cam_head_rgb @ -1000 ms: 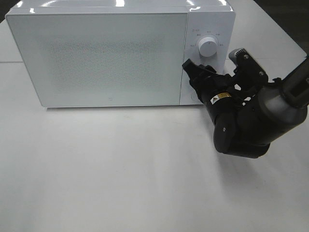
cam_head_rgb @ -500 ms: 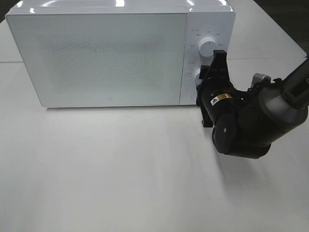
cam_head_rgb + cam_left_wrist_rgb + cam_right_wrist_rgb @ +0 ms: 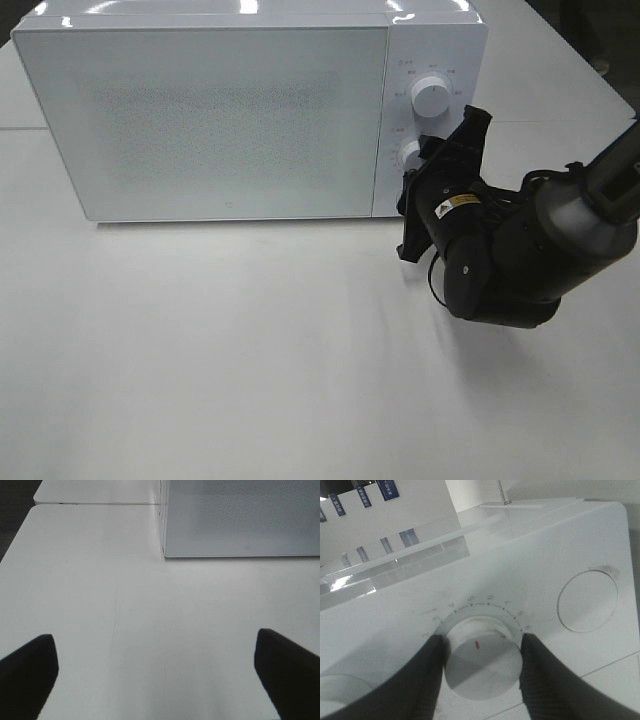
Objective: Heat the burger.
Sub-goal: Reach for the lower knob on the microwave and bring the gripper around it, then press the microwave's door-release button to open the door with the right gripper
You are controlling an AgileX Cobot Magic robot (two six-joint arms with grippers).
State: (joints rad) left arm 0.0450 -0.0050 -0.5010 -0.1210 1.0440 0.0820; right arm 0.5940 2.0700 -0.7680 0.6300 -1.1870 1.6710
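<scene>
Faint numerals, 4 and 5 legible, ring dial [image 3: 481, 656] on microwave [image 3: 570, 545].

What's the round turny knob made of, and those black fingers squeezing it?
The knob looks like smooth white plastic with a dull, slightly scuffed face and a small red mark on it. The black fingers on both its sides look like rubber or rubbery plastic. Fine grooves show on them, but the picture doesn't settle which it is.

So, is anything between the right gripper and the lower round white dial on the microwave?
Nothing visible. The right gripper straddles the lower round white dial, with one black finger against each side. The white microwave's door is shut, and no burger shows in any view.
</scene>
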